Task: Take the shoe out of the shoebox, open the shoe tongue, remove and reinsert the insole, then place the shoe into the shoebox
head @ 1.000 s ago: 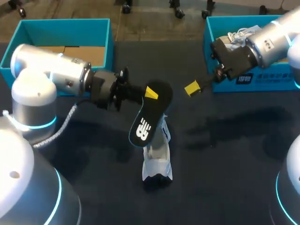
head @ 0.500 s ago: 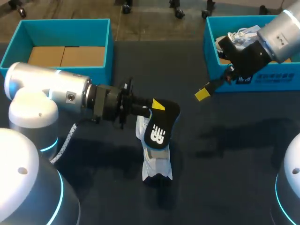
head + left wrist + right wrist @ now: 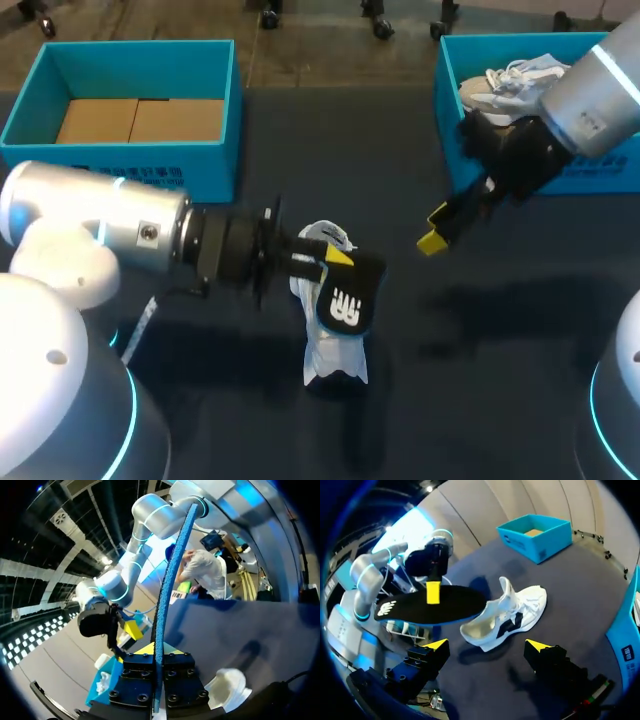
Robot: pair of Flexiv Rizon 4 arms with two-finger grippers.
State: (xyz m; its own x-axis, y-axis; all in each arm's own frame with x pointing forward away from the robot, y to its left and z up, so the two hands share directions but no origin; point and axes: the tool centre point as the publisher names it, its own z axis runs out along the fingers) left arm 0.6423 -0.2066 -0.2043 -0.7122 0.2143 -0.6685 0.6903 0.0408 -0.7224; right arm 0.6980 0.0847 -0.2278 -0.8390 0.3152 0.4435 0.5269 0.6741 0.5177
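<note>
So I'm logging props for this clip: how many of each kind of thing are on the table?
Shoeboxes: 2, one left, one right
Shoes: 2, one on the table, one in the right box
Insole: 1
Total: 5

shoe top: insole [image 3: 350, 290] sits over the opening of the shoe [image 3: 335, 355], clamped in left gripper [image 3: 335, 258]; blocked from above.
left of shoe: left arm [image 3: 130, 230] lies across; blocked.
right of shoe: bare table [image 3: 500, 340], free up to right gripper [image 3: 435, 235].
right gripper: fingers apart, nothing between.
robot side of shoe: bare table, free.
left box [image 3: 40, 90]: top free.
right box [image 3: 447, 120]: right arm [image 3: 590, 100] over front wall, second shoe [image 3: 510, 80] inside.
</note>
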